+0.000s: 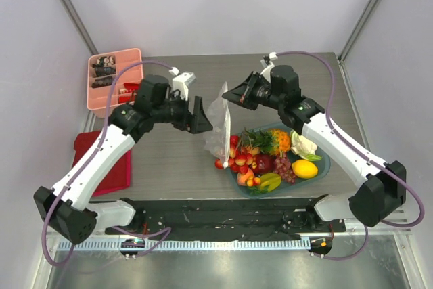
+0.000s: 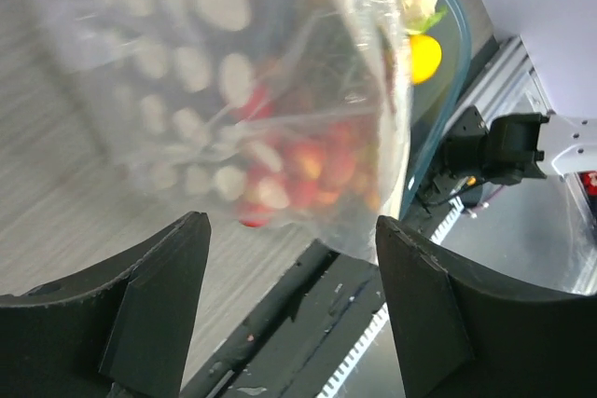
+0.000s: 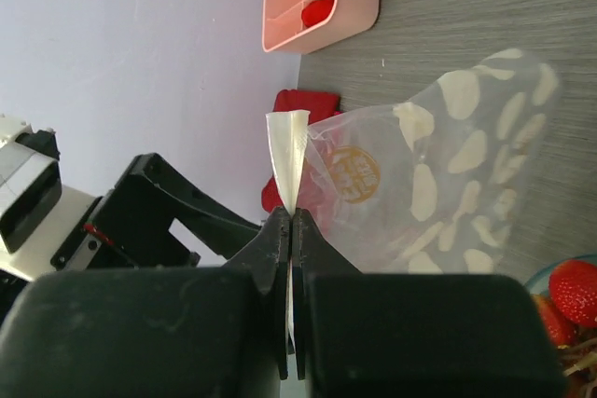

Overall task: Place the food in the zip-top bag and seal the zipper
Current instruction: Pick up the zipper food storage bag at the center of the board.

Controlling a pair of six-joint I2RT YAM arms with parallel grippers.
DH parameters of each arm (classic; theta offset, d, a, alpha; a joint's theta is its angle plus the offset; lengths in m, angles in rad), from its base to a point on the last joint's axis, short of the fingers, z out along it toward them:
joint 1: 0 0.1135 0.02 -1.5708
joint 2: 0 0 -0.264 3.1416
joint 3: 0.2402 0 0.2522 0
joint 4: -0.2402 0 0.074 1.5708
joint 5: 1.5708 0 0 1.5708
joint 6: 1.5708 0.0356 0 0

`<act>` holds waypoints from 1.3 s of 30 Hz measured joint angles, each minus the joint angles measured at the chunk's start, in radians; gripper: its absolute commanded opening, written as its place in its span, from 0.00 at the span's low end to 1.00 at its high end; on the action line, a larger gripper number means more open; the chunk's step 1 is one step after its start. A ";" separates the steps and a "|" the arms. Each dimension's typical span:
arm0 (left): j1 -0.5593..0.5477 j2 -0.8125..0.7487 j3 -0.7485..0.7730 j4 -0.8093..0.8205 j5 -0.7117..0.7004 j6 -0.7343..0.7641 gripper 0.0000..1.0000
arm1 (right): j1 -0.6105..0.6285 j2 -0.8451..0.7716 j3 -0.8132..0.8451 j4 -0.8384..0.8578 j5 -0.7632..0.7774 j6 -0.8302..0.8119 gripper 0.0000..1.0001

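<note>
The clear dotted zip-top bag [image 1: 219,126] hangs in mid-table, held up by its top edge. My right gripper [image 1: 230,95] is shut on the bag's whitish zipper strip [image 3: 287,160]. My left gripper [image 1: 203,116] is open, just left of the bag, with nothing between its fingers [image 2: 159,295]; the bag [image 2: 233,90] hangs right before it. The food [image 1: 274,157], red berries, pineapple, grapes, lemon, cauliflower, lies piled on the teal plate [image 1: 323,167] to the right of the bag. One red berry [image 1: 219,164] lies on the table by the bag's bottom. Whether any food is inside the bag I cannot tell.
A pink compartment tray [image 1: 111,79] stands at the back left. A red cloth [image 1: 101,157] lies at the left under my left arm. A black rail [image 1: 223,211] runs along the near table edge. White walls close the sides and back.
</note>
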 measured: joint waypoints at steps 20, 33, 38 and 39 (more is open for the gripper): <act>-0.112 0.072 -0.064 0.187 -0.098 -0.099 0.54 | 0.062 0.068 0.000 -0.001 0.056 -0.029 0.01; -0.132 0.116 -0.064 0.181 -0.130 -0.074 0.00 | 0.079 0.085 0.000 -0.001 0.082 -0.053 0.32; -0.037 0.083 -0.128 0.259 0.026 -0.145 0.00 | 0.079 0.084 0.001 0.014 0.055 -0.096 0.74; 0.002 0.071 -0.159 0.299 0.074 -0.183 0.00 | 0.079 0.084 0.002 0.018 0.039 -0.116 0.74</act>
